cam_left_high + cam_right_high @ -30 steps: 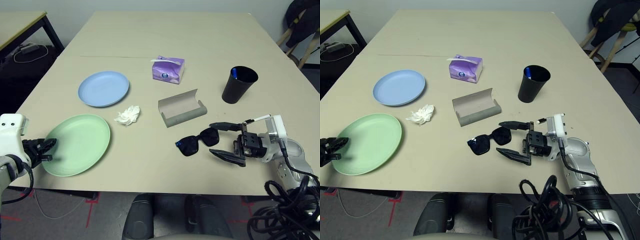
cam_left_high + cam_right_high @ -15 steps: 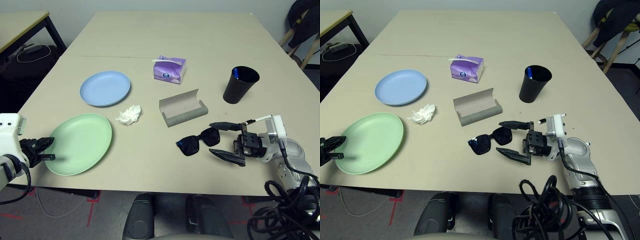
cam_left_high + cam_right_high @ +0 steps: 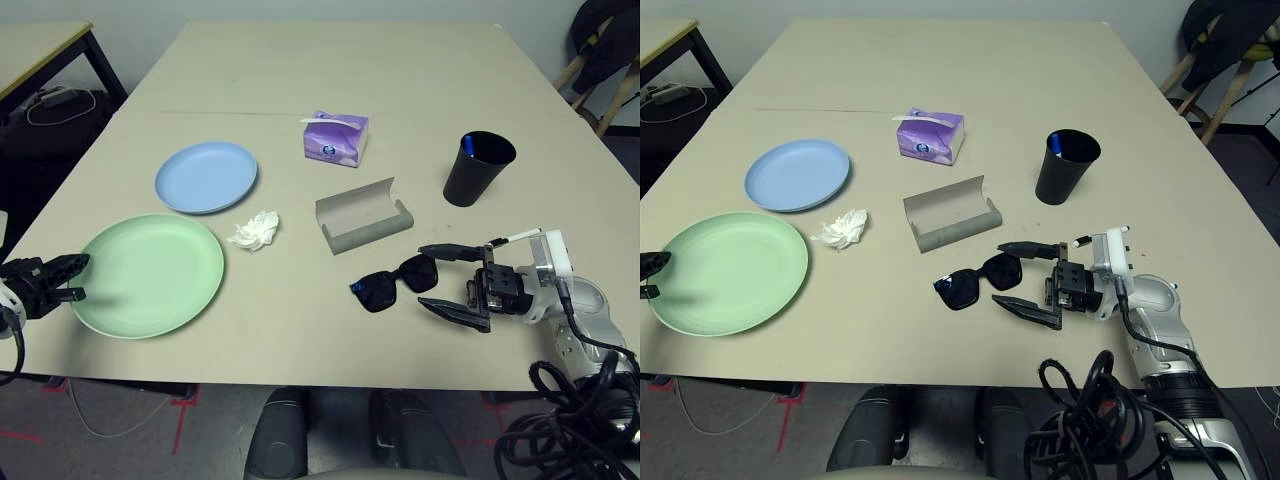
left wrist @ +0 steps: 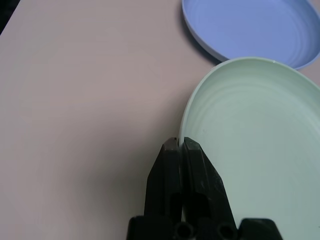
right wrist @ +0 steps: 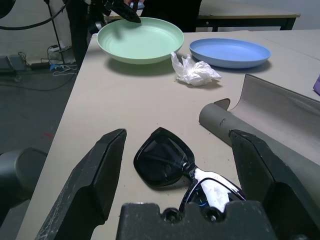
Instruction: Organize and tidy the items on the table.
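Round pale green plate (image 3: 150,275) pinched at its rim by the left gripper (image 4: 181,150).
The left arm is cut off at the frame edge; the right gripper (image 3: 448,280) is spread wide beside black plastic sunglasses (image 3: 392,282), none touched.

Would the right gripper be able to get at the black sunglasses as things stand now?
Probably yes. The right gripper stands open and level, its fingers pointing at the black sunglasses, which lie on the table just ahead of the fingertips. Nothing lies between them; the grey glasses case sits farther back.
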